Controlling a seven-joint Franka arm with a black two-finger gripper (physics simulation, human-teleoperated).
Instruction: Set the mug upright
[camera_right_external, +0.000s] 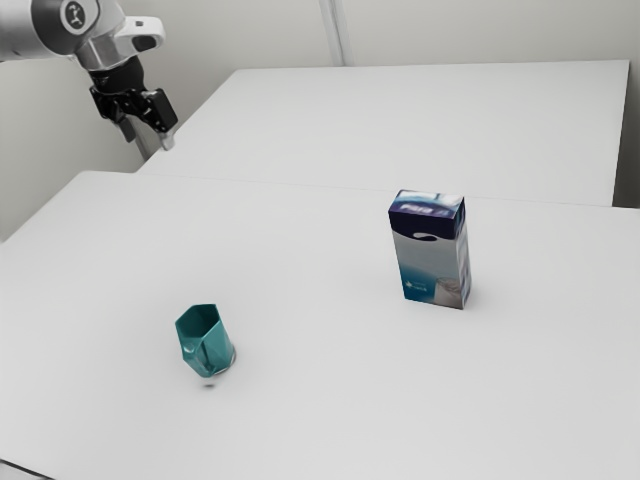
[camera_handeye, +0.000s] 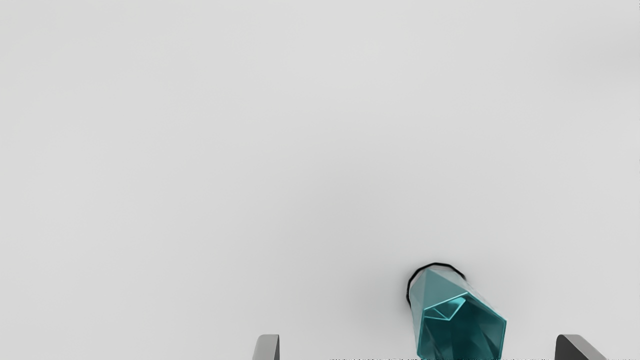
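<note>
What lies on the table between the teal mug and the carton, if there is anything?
Between the mug and the carton, the exterior view shows bare white tabletop; no object stands in that stretch.

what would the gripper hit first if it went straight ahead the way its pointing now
Most likely the bare tabletop, with the teal mug close beside that line. How far down the table lies is hard to judge, so the gripper might clip the mug instead.
</note>
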